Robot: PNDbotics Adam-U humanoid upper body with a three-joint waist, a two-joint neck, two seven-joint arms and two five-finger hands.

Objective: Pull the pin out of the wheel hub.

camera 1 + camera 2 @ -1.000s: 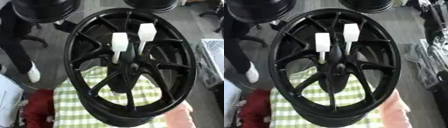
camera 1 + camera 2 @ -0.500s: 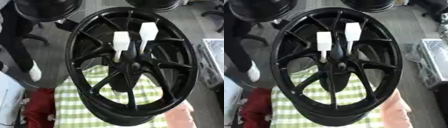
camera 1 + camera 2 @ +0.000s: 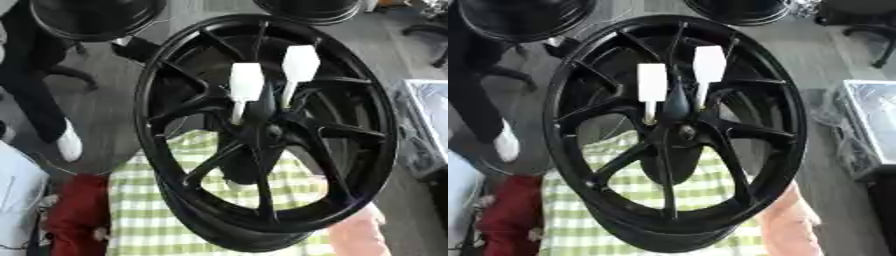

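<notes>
Left eye view: a glossy black wheel hub point(image 3: 262, 135), spoked and rigid, stands tilted on a green-and-white checked cloth point(image 3: 149, 220). 2 white pins, the left pin point(image 3: 244, 92) and the right pin point(image 3: 297, 70), rise from the centre, each a flat paddle-shaped head on a thin stem, apparently smooth plastic: probably light, stiff and somewhat slippery. The broad head offers the best hold; pulling along the stem should avoid bending it. Neither robot hand appears in either view, so their state is unknown.
</notes>
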